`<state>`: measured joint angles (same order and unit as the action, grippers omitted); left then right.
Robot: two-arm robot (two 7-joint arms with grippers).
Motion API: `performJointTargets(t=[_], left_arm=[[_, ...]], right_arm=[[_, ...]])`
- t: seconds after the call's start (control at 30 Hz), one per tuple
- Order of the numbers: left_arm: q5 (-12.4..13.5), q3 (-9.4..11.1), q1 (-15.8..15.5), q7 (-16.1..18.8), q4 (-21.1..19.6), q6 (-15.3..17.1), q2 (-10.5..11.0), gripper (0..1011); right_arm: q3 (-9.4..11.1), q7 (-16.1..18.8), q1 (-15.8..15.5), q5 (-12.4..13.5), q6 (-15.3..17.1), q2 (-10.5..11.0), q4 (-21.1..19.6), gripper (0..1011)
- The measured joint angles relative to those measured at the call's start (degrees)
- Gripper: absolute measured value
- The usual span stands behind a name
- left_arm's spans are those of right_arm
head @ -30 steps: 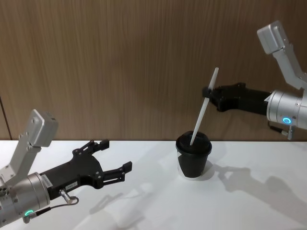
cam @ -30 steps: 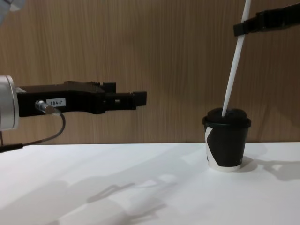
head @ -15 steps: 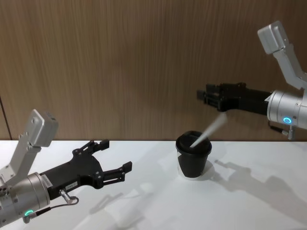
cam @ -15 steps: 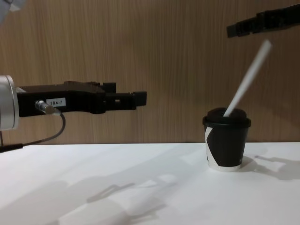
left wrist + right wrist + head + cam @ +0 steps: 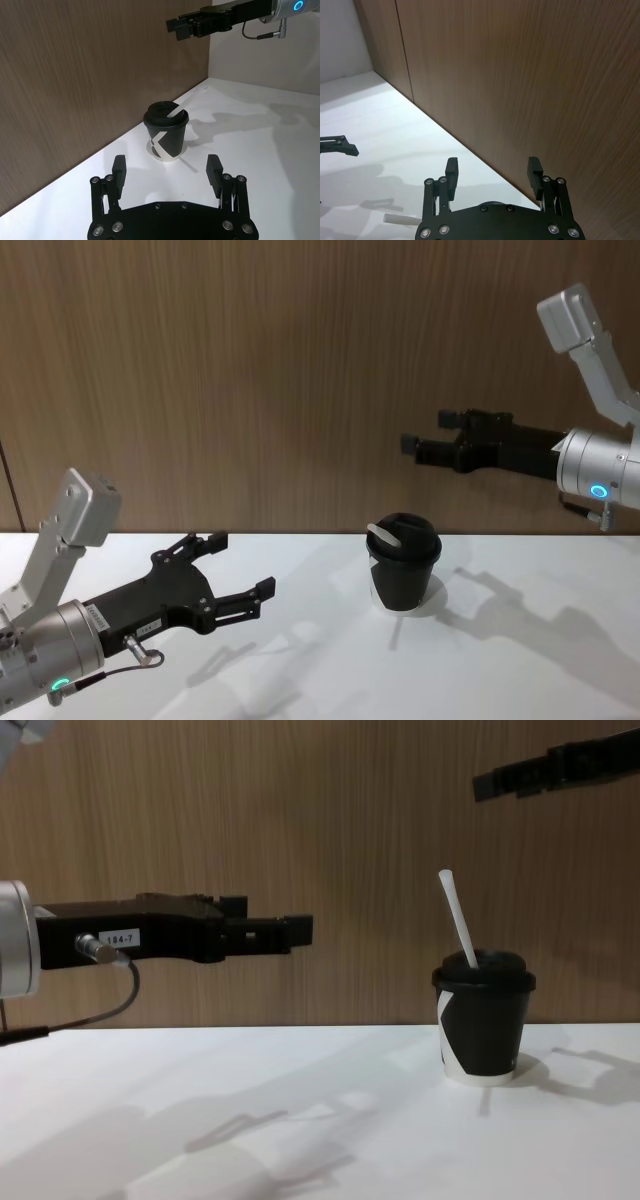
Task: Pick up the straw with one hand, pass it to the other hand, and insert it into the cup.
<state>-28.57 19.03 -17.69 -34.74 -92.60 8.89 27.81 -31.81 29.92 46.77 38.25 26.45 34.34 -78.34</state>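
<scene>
The thin white straw stands tilted in the lidded black paper cup near the white table's back edge. Right gripper — fingers spread, above; left gripper spread, well apart. Risk: a passing arm tips the light cup.

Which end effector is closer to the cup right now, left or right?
Right. The right end effector hangs open just above the cup, a little toward the robot's right. The left end effector sits open farther off on the cup's left, at about cup height.
</scene>
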Motion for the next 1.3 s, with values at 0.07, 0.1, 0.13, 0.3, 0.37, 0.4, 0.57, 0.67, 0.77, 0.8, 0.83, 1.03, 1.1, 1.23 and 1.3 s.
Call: performJointTargets(t=[0.07, 0.1, 0.13, 0.3, 0.37, 0.4, 0.57, 0.67, 0.77, 0.8, 0.83, 1.03, 1.1, 1.23, 1.3], left_arm=[[0.0, 0.0, 0.0, 0.0, 0.0, 0.0, 0.0, 1003], [0.0, 0.0, 0.0, 0.0, 0.0, 0.0, 0.0, 1003], [0.0, 0.0, 0.0, 0.0, 0.0, 0.0, 0.0, 1003], [0.0, 0.0, 0.0, 0.8, 0.0, 0.0, -0.3, 1003], [0.0, -0.1, 0.0, 1.4, 0.0, 0.0, -0.5, 1003], [0.1, -0.1, -0.1, 1.8, 0.0, -0.1, -0.6, 1003], [0.4, -0.4, -0.4, 4.3, 0.0, -0.7, -1.9, 1003], [0.7, -0.5, -0.8, 5.7, 0.1, -1.5, -2.7, 1003], [1.1, -0.5, -1.4, 6.9, 0.4, -2.5, -3.7, 1003], [1.2, -0.5, -1.6, 7.2, 0.5, -2.8, -4.0, 1003], [1.3, -0.5, -1.7, 7.4, 0.6, -3.0, -4.1, 1003], [1.8, 0.0, -3.3, 9.0, 1.5, -5.0, -6.1, 1003], [2.0, 0.2, -3.9, 9.4, 1.9, -5.5, -6.6, 1003], [2.2, 0.6, -4.6, 10.1, 2.3, -6.3, -7.4, 1003], [2.3, 0.7, -4.9, 10.3, 2.4, -6.6, -7.6, 1003]], right_arm=[[0.0, 0.0, 0.0, 0.0, 0.0, 0.0, 0.0, 895], [0.0, 0.0, 0.0, 0.0, 0.0, 0.0, 0.0, 895], [0.1, -0.1, -0.1, 0.0, 0.0, 0.0, -0.1, 951], [0.6, -1.5, -1.0, 0.0, 0.1, 0.0, -1.3, 1001], [1.1, -3.1, -1.8, 0.0, 0.3, 0.0, -2.3, 1001], [1.4, -3.6, -2.2, 0.0, 0.4, 0.0, -2.8, 1001], [3.0, -8.0, -5.1, 0.4, 1.2, -0.3, -6.2, 1001], [3.8, -10.2, -6.6, 0.5, 1.5, -0.4, -7.7, 1001], [5.1, -13.5, -9.2, 0.7, 1.7, -0.6, -10.4, 1001], [5.4, -14.0, -9.9, 0.8, 1.7, -0.6, -11.1, 1001], [5.6, -14.7, -10.4, 0.8, 1.7, -0.7, -11.5, 1001], [7.3, -17.9, -13.8, 0.9, 1.4, -0.7, -14.6, 1001], [7.9, -18.9, -14.9, 0.9, 1.0, -0.7, -15.5, 1001], [8.9, -20.1, -16.6, 0.9, 0.4, -0.6, -16.7, 1001], [9.2, -20.5, -17.2, 0.9, 0.2, -0.5, -17.2, 1001]])
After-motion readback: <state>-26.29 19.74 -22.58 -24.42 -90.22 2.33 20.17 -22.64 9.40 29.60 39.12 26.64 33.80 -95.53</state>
